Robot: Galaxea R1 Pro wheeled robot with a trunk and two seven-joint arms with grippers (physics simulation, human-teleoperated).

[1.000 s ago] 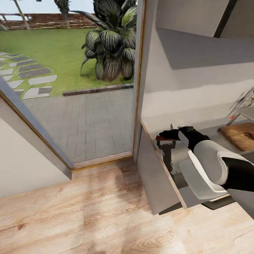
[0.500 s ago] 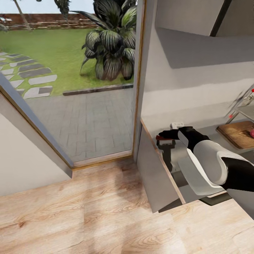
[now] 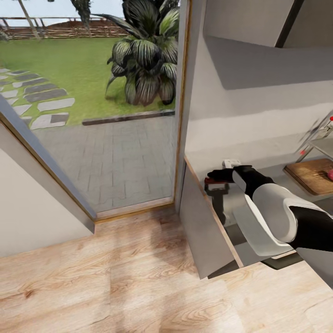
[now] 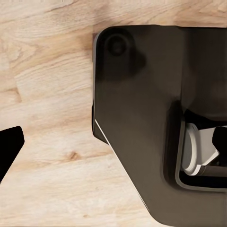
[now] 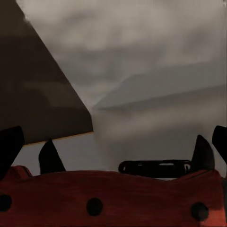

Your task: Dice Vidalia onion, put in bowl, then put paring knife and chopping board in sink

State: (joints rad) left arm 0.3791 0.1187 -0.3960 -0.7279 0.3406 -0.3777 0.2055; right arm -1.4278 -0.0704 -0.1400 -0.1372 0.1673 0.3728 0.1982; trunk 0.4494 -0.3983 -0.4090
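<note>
- At the left end of the bench (image 3: 277, 178), near its end corner, the right gripper (image 3: 217, 177) sits low with its jaws wide open over the paring knife (image 5: 109, 201). In the right wrist view the red handle with its dark rivets lies across between the fingertips; the blade is not visible.
- The handle seems to lie crosswise on the bench, not held; that is my reading, not something shown.
- The right arm reaches in from the robot's side, away from the chopping board (image 3: 312, 175), which lies well apart toward the other end of the bench.
- On the chopping board rests a small pink-red piece, the Vidalia onion (image 3: 330, 174), at the picture's edge; whether it is whole or cut is too small to tell.
- Just beyond the board, thin chrome with a red dot is probably the tap (image 3: 314, 134); the basin's contents cannot be seen.
- In the left wrist view one dark fingertip of the left gripper (image 4: 9, 146) hangs over the wooden floor (image 4: 47, 71) beside the robot's base (image 4: 142, 118); how far its jaws stand open cannot be told.
</note>
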